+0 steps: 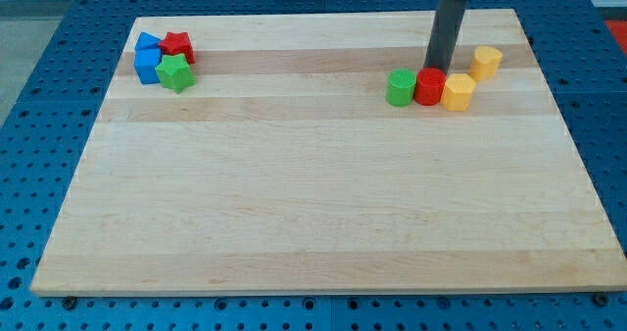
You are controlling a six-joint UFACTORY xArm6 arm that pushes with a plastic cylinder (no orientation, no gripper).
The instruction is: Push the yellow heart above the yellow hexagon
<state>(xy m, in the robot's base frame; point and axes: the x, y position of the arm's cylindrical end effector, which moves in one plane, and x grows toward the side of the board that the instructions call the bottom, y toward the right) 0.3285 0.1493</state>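
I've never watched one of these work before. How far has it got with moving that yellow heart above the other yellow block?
Done, apparently: one yellow block already sits higher up the view than the other yellow block; I cannot tell which is the heart. In hand: my tip stands just behind the red block, left of the upper yellow one. Left: nudging it leftward until it sits straight above.

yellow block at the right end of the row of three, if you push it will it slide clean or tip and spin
That yellow block looks squat and flat-bottomed, so it probably slides rather than tips. It touches the red block, so a push from the right would likely move both. An off-centre nudge may turn it. My tip is behind the red block.
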